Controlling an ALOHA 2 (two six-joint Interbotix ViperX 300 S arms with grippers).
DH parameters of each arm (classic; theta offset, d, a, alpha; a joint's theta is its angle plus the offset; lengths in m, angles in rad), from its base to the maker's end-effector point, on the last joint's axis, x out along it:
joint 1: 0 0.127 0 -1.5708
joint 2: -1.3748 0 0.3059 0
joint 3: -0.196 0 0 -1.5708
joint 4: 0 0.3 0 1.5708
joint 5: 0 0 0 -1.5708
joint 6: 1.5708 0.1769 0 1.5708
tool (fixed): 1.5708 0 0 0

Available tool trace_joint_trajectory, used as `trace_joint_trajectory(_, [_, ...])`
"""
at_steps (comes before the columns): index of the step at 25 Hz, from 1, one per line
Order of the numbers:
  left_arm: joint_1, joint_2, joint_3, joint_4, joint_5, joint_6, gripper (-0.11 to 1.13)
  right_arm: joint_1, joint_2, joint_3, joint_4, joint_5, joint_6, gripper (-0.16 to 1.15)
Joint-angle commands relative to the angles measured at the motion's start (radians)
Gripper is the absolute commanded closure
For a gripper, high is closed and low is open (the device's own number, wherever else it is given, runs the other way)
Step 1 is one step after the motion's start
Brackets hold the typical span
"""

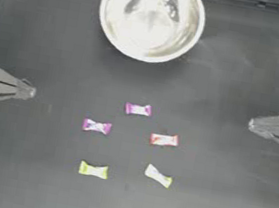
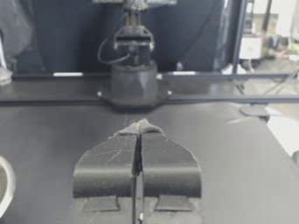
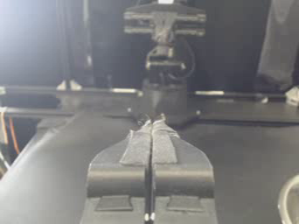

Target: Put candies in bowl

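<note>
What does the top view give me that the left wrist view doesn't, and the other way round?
Only the top view shows the five candies: pink, purple, red-orange, yellow-green and mostly white, all lying on the table outside the bowl, plus the whole bowl, which holds no candy. Only the left wrist view shows the left end effector up close, jaws shut and holding nothing. Both show the bowl, though the wrist view catches only its rim, and the parked right end effector at the table's right edge.
</note>
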Motion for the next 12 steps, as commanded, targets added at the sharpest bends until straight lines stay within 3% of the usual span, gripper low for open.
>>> trace_joint_trajectory(1, [-0.002,0.015,0.011,0.031,-0.006,0.023,1.05,0.003,0.003,-0.008,0.005,-0.018,0.002,1.02])
trace_joint_trajectory(9, [-0.002,0.018,-0.003,0.031,0.028,0.032,0.90,0.003,0.009,-0.008,-0.005,-0.028,-0.008,0.78])
trace_joint_trajectory(12, [0.000,0.018,-0.006,0.029,0.035,0.031,0.63,0.003,0.018,-0.009,-0.025,-0.029,-0.011,0.51])
